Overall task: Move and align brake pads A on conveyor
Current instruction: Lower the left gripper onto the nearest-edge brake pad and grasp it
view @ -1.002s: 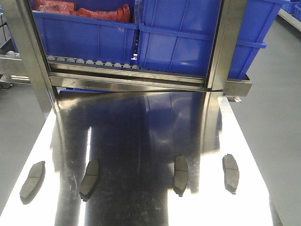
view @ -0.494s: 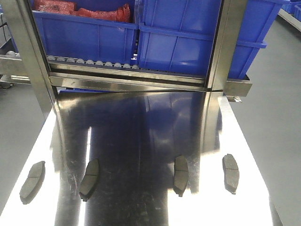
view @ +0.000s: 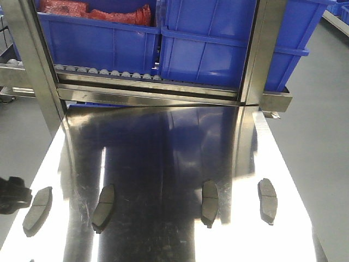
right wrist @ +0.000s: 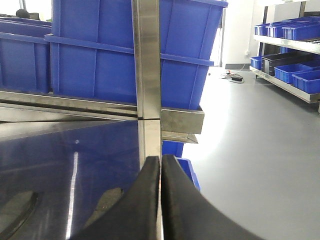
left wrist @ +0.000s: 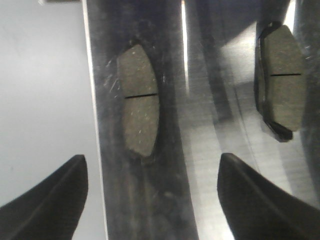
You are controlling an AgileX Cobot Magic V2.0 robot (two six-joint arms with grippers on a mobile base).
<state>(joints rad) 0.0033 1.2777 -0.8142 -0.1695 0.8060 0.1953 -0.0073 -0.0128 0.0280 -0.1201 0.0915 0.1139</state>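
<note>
Grey brake pads [left wrist: 140,100], grooved centres, dark backing

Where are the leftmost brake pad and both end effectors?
leftmost brake pad [left wrist: 140,120], left wrist view, grey face below its groove
left end effector [left wrist: 152,160], left wrist view, between open fingertips
right end effector [right wrist: 161,161], right wrist view, fingertip seam
</note>
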